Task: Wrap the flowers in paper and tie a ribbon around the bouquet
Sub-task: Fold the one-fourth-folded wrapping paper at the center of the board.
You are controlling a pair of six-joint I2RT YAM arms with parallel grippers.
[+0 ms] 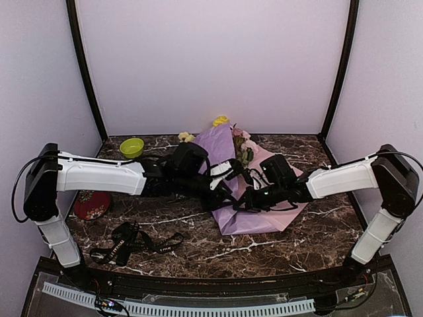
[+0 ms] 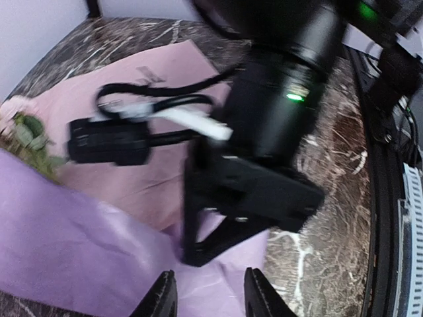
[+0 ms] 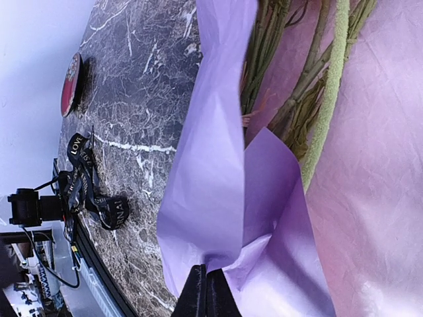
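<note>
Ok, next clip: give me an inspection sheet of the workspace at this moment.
Surface: dark marbled table, partly covered by the sheet.
Job's things: lilac paper spread mid-table, one flap lifted; flowers lying on it; ribbon loose at front left, untouched.
Clutter: green bowl at back left; red round object by the left arm.
Grippers: left gripper open above the paper; right gripper shut on the paper's edge.
Cables: black cable looped at the right wrist.
Surroundings: plain walls, black corner posts.
</note>
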